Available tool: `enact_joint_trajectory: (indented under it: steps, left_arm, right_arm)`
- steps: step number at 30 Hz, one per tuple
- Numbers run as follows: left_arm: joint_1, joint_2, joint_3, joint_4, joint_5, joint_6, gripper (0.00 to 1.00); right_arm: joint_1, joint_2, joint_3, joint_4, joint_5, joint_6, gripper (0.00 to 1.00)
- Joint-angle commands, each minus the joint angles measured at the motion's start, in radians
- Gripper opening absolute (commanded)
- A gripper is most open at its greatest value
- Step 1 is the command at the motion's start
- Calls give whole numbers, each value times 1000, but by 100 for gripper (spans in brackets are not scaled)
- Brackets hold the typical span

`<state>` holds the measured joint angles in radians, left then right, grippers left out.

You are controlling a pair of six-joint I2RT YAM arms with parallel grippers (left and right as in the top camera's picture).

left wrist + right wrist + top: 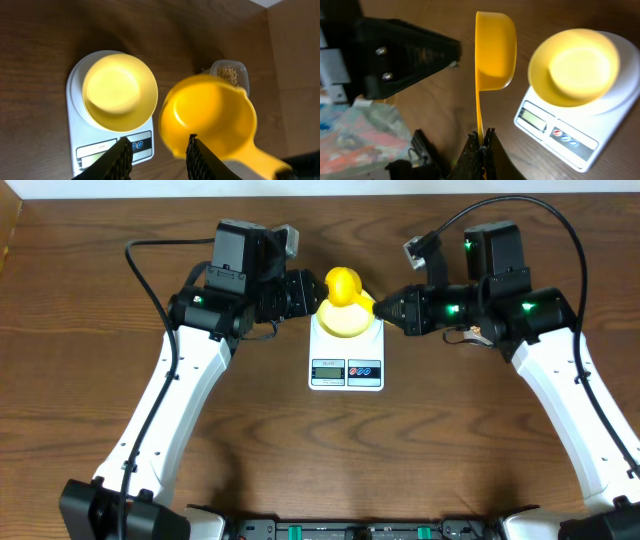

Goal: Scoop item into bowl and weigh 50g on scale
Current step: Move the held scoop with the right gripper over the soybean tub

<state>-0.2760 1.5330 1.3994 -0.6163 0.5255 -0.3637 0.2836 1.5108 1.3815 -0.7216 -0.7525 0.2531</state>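
The white scale [346, 370] stands mid-table with the pale yellow bowl [346, 321] on it; the bowl [120, 92] looks empty. A yellow measuring spoon [343, 283] hangs just behind the bowl. My right gripper [483, 136] is shut on the spoon's thin handle, and the cup [495, 50] is turned on its side. In the left wrist view the spoon [207, 117] shows an empty inside. My left gripper [160, 152] is open beside the spoon, with nothing between its fingers. Beans [229, 74] lie in a clear tub [243, 80] past the spoon.
The left gripper's black body [405, 50] fills the upper left of the right wrist view, close to the spoon. A patterned cloth [350, 135] lies at that view's lower left. Black cables [150, 275] loop over the wooden table behind both arms.
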Motion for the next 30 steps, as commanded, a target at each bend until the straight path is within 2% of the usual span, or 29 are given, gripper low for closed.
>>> enact_joint_trajectory:
  steps: [1,4,8,15,21,30]
  left_arm:
    - [2,-40,2,0,7,68,38]
    - [-14,-77,2,-55,-1,175,38]
    - [-89,-114,2,-208,-129,267,38]
    - [-309,-102,1,-367,-324,299,38]
    - [-407,-24,1,-362,-335,288,38]
    - [-428,180,0,-262,-332,290,40]
  right_arm:
    - [-3,-8,12,0,100,36,1]
    - [-3,-10,33,-29,252,50,1]
    - [-3,-11,138,-138,508,8,1]
    - [-10,-11,312,-293,876,-23,1]
    - [-68,-11,344,-366,911,-22,1]
    - [-147,-11,344,-443,900,-22,1]
